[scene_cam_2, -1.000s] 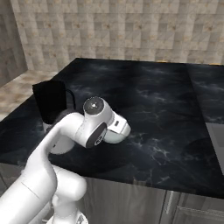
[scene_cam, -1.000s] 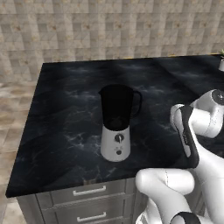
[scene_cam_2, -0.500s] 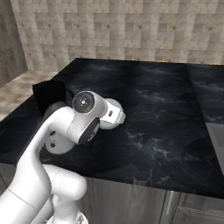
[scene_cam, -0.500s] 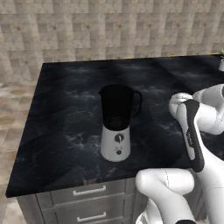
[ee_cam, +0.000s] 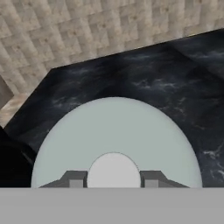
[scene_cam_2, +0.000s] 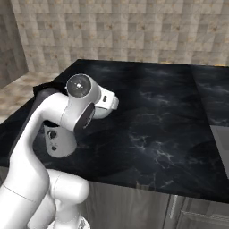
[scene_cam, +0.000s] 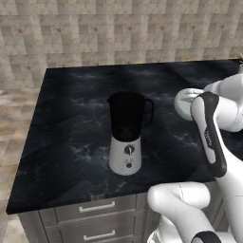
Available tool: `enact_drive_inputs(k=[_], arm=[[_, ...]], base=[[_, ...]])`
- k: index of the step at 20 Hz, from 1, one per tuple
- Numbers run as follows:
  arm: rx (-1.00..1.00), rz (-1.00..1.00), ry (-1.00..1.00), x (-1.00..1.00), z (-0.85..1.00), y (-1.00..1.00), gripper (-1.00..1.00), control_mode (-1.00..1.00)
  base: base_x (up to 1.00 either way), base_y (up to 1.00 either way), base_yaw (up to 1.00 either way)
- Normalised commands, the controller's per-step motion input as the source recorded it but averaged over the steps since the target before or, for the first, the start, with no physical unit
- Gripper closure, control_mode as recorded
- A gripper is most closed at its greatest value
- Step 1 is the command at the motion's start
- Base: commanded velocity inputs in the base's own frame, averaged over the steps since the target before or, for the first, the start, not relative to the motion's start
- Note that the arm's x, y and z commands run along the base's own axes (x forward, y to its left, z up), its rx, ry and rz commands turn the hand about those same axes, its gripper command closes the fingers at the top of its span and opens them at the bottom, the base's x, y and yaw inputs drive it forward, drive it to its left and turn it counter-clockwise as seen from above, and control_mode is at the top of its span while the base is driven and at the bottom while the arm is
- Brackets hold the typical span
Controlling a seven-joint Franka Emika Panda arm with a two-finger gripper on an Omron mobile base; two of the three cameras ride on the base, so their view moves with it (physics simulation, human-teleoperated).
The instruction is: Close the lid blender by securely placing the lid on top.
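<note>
One pale grey-white lid (ee_cam: 118,135) (round, domed knob at centre) sits pinched by the knob in the end effector (ee_cam: 113,180).

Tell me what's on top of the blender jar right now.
Nothing: the blender jar's mouth is open and dark, its inside too dark to read. The lid is held off to the side, knob between the fingers. The counter under the lid is hidden.
</note>
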Motion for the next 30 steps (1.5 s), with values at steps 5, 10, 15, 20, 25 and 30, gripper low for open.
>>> enact_drive_inputs(k=[5,10,15,20,25,30], arm=[[0.00,0.19,0.00,0.00,0.55,0.52,1.00,-1.00],[0.00,0.20,0.00,0.00,0.42,0.65,1.00,-1.00],[-0.01,0.17,0.00,0.00,0.36,0.74,1.00,-1.00],[-0.03,0.13,0.00,0.00,0.27,0.73,1.00,-1.00],[-0.05,0.03,0.00,0.13,0.07,0.51,1.00,-1.00],[-0.07,0.00,0.09,0.55,0.00,0.33,1.00,-1.00]], base=[[0.00,0.00,0.00],[0.00,0.00,0.00],[0.00,0.00,0.00],[0.00,0.00,0.00],[0.00,0.00,0.00],[0.00,0.00,0.00]])
